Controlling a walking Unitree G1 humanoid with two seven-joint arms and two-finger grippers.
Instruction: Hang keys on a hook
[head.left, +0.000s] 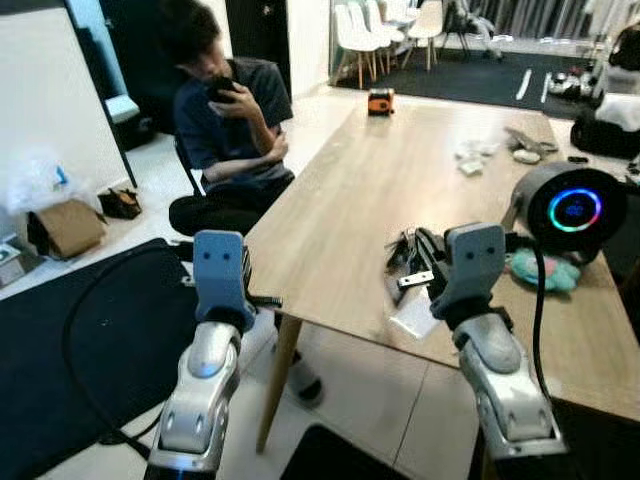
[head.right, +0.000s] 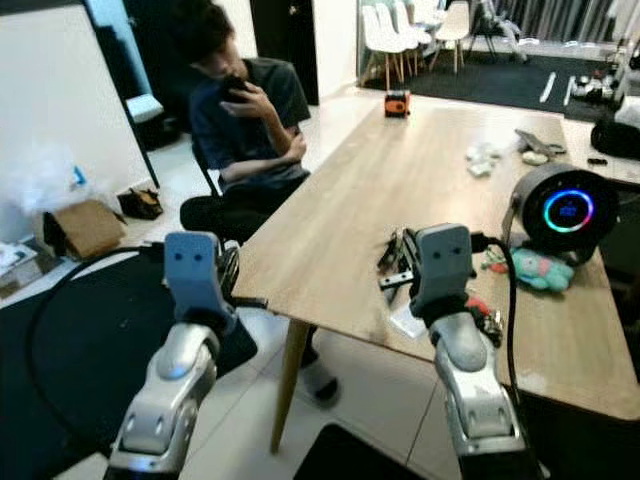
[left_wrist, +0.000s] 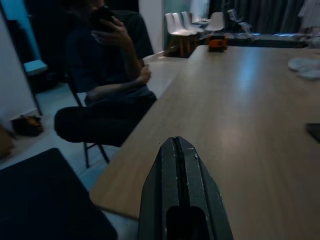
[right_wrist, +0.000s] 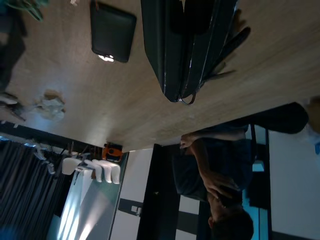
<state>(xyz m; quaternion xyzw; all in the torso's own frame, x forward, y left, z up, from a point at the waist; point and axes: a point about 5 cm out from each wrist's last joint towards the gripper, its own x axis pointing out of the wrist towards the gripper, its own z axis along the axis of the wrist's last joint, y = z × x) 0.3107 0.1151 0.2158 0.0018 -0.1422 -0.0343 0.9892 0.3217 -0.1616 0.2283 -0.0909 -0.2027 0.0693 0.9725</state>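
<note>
Box (head.left: 68, 226): far left on the floor by the white wall, a cardboard one, with a clear bag just behind it.
Mat (head.left: 90, 330): dark, spread on the pale floor on the left, a black cable looping across it.
Person (head.left: 230, 130): seated at the table's left side, dark shirt, one hand up holding a black phone.
Left gripper (head.left: 262, 300): out in front above table height, just off the table's near-left edge; in its wrist view the two black fingers (left_wrist: 181, 165) lie pressed together, nothing between them.
Table (head.left: 400, 170): light wood, running away from the robot, its near leg showing below the edge.
Orange thing (head.left: 380, 101): small, at the far end of the table.
Keys (head.left: 402, 250): a dark bunch hanging in the air from the right gripper's tips.
Right gripper (head.left: 418, 262): over the table, raised with the bunch; the wrist view has the fingers (right_wrist: 175, 55) nearly together with a key ring and dark blades poking out beside them, so it looks clamped on the keys.
Paper (head.left: 415, 315): a white slip hanging with the keys from the right gripper.
Plush (head.left: 545, 270): teal, lying just right of the right arm.
Speaker (head.left: 572, 210): round and black with a glowing blue-pink ring, standing behind the plush.
Wads (head.left: 470, 158): crumpled white bits farther up the table.
</note>
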